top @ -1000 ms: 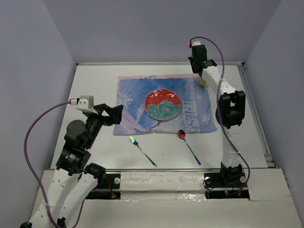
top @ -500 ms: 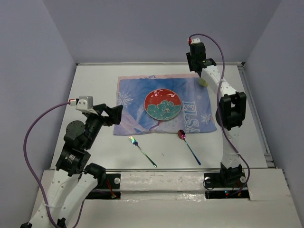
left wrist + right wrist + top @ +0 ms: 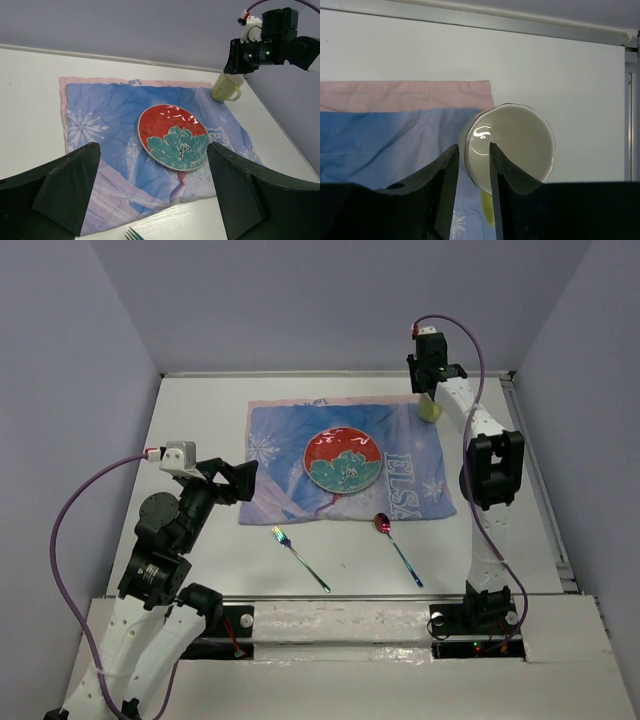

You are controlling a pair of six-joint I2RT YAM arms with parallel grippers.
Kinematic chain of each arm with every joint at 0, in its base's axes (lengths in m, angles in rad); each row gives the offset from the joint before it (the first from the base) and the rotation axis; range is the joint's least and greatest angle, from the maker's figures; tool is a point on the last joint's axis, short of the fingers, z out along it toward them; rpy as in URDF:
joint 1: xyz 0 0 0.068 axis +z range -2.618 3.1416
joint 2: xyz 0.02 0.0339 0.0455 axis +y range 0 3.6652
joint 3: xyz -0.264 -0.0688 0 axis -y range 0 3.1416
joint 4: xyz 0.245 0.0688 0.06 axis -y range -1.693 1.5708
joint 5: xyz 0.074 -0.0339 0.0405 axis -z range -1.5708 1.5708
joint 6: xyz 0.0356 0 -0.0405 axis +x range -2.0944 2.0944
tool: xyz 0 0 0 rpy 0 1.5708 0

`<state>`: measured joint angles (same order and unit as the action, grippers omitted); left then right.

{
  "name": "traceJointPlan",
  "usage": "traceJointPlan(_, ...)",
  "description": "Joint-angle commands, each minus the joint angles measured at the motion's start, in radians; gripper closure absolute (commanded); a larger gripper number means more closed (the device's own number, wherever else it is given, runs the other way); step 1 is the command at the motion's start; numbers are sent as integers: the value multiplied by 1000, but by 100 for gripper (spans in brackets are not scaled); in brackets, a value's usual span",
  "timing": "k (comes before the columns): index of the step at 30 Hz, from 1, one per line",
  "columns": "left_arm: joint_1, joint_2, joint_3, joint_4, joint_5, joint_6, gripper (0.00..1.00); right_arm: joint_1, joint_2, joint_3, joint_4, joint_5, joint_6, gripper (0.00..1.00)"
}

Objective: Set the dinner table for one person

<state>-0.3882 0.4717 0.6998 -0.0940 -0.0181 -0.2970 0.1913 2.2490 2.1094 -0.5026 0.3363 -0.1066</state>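
Fingers [image 3: 447, 170] of the right gripper [image 3: 473, 148] stand a narrow gap apart, straddling the left rim of a pale yellow cup [image 3: 515, 140]. One finger is outside the wall and the other over the hollow. Whether they press the wall cannot be told. The cup stands upright at the upper right corner of the blue snowflake mat [image 3: 290, 440], in the upper right of the top view.

The left gripper [image 3: 246, 482] is spread wide and holds nothing, just beside the mat's left edge at centre left.

The dinner table [image 3: 195, 420] lies beneath both grippers, its white top filling the middle of the top view. A red and green plate [image 3: 342, 460] sits on the middle of the mat. A fork [image 3: 300, 558] and a spoon [image 3: 398, 548] lie on bare tabletop below the mat, apart from each other. Bare white table runs left of the mat, above it and to its right, up to a raised rail [image 3: 541, 480] along the right edge.
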Motion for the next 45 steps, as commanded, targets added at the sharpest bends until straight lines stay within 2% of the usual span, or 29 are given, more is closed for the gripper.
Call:
traceJointPlan(1, 8, 18, 0, 46, 14, 6, 1, 0, 40, 24, -2, -46, -8, 67)
traceJointPlan(8, 6, 25, -2, 51, 50, 2, 1, 0, 64, 41, -10, -85, 4, 66)
traceJointPlan(10, 6, 27, 0, 48, 47, 6, 1, 0, 75, 43, -10, -74, 5, 69)
traceJointPlan(12, 6, 21, 0, 51, 50, 4, 1, 0, 86, 43, -8, -62, 4, 81)
traceJointPlan(13, 8, 19, 0, 51, 47, 4, 1, 0, 87, 44, -7, -39, -1, 94)
traceJointPlan(14, 9, 18, 0, 51, 47, 6, 1, 0, 90, 53, -1, -17, -14, 100)
traceJointPlan(17, 9, 18, -2, 53, 50, 2, 1, 0, 63, 70, 7, 76, -37, 100)
traceJointPlan(19, 9, 21, -2, 56, 56, 2, 1, 0, -15, 34, 38, 98, -64, 100)
traceJointPlan(26, 12, 41, 0, 56, 53, 7, 1, 10, -163, -84, 93, 3, -64, 100)
traceJointPlan(34, 34, 59, 0, 59, 61, 4, 1, 10, -155, -155, 99, -126, -13, 100)
traceJointPlan(45, 61, 65, -2, 60, 72, 4, 1, 31, -60, -95, 88, -135, -28, 100)
